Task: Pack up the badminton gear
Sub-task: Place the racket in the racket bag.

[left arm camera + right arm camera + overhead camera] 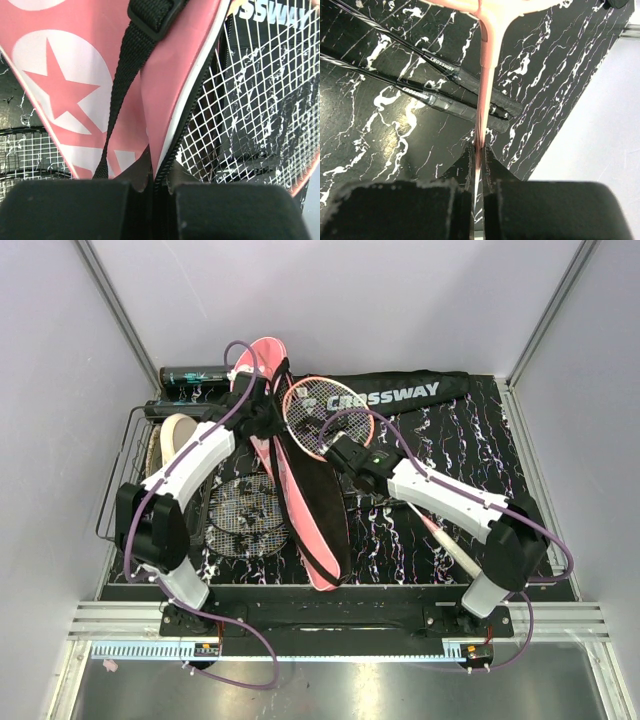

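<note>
Both claws are pinched shut: the left on the pink racket case, the right on a pink racket's shaft.

The left claw [154,186] has its fingers closed on the zip edge of the pink racket case [65,75]. The case shows a pink star in a white circle, and a black strap [125,85] with a buckle crosses it. It lies slantwise across the middle of the table [380,140]. The right claw [480,159] grips the thin shaft of the pink racket [487,55] just below its T-joint. The racket's strung head overlaps the black bag [420,392] at the back, which is printed "CROSSWAY" in white. Under the held shaft, two black shafts [445,67] lie side by side on the marbled table, each lettered "CROSSWAY". A dark tube [195,374] lies at the back left, its lettering too small to read.
</note>
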### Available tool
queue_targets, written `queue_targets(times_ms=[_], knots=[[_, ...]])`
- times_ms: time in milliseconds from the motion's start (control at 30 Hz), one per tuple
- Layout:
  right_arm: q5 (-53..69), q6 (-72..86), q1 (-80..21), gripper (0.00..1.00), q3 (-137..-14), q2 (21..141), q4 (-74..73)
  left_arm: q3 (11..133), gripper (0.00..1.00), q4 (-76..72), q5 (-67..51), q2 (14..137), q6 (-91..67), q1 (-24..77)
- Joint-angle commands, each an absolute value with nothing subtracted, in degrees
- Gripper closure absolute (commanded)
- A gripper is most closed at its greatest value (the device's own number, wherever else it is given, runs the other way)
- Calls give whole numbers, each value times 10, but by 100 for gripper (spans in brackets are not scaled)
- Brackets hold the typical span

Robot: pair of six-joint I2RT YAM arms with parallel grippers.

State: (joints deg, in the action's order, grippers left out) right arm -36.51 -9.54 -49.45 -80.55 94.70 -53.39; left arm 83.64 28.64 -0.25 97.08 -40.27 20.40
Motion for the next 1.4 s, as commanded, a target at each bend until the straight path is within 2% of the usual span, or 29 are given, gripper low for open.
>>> queue_targets(times_ms=[0,233,367,533,667,767,867,1000,1100,1200,1233,1267,1300,1367], knots=[[-360,-96,-512,100,-792,915,-523,877,100,243,-13,896,-396,211],[-409,-137,-519,100,-745,891,-489,911,100,277,-10,916,-397,211],[-390,-144,-518,100,-725,867,-472,925,100,309,23,921,-388,209],[-158,-73,-514,100,-769,793,-443,877,100,257,-10,904,-386,207],[80,72,-435,100,-800,776,-422,840,100,188,-24,894,-388,196],[242,131,-351,100,-786,752,-368,806,100,128,-83,900,-411,169],[359,184,-296,100,-791,752,-330,784,100,74,-114,910,-432,153],[342,177,-292,100,-856,798,-395,791,100,78,-95,918,-474,149],[408,208,-287,100,-840,792,-349,792,100,80,-77,921,-479,149],[549,302,-287,100,-805,790,-231,800,100,82,-69,926,-463,148],[628,375,-287,100,-792,792,-147,804,100,84,-69,929,-461,146],[653,421,-289,100,-755,788,-95,806,100,84,-69,930,-460,147],[668,465,-289,100,-734,782,21,804,100,80,-71,929,-461,146],[707,584,-291,100,-687,779,120,804,100,71,-69,928,-467,145]])
